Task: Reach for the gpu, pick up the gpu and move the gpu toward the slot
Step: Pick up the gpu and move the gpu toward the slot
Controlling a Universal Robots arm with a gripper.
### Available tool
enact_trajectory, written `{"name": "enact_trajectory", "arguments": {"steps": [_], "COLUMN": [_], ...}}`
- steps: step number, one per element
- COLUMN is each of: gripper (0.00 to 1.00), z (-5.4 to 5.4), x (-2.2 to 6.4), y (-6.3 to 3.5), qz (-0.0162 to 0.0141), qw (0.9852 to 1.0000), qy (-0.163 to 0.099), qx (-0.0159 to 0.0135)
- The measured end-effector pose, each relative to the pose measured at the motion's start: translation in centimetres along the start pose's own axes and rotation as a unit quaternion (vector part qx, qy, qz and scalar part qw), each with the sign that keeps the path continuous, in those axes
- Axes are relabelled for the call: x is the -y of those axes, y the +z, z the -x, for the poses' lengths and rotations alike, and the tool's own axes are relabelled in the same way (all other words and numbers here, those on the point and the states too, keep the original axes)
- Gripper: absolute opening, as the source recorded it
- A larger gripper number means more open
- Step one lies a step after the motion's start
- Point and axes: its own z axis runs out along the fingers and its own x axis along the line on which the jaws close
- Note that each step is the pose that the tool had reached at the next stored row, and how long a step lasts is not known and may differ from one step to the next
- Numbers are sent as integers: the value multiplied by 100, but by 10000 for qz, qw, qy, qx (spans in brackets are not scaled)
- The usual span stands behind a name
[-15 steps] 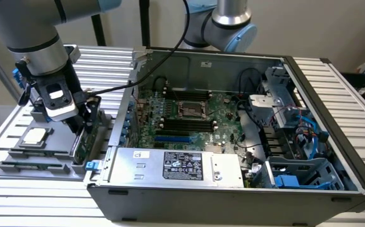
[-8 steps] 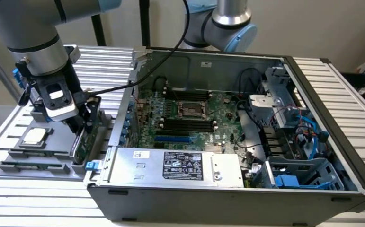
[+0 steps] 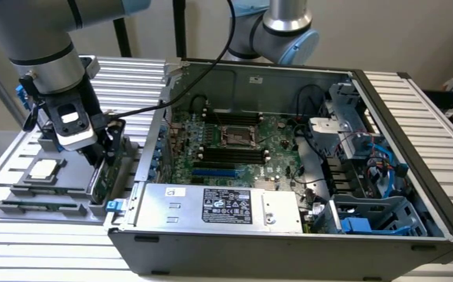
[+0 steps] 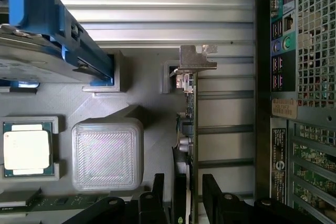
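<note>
Reach looked about done: your gripper (image 3: 101,154) sat at the gpu (image 3: 101,179), lower left of the exterior frame. Fingers (image 4: 211,198) were spread, straddling the gpu, not pinching. It stood edge-on in the grey holder (image 3: 22,202); pickup and transfer weren't done.

arm (image 3: 46,35) is the usual silver-grey tube with pale blue joint caps (image 3: 308,47), black cable (image 3: 136,110) looping off it. gripper (image 3: 94,157) is black with a white panel (image 3: 73,126) up front, chunky black fingers (image 4: 216,200) with round bolt heads.
</note>
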Motion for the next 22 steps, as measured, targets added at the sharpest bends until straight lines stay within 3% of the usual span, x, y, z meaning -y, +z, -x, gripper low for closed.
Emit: {"name": "enact_trajectory", "arguments": {"steps": [22], "gripper": [42], "z": [0], "x": [0], "y": [0], "qz": [0], "qw": [10000], "qy": [0], "qx": [0]}}
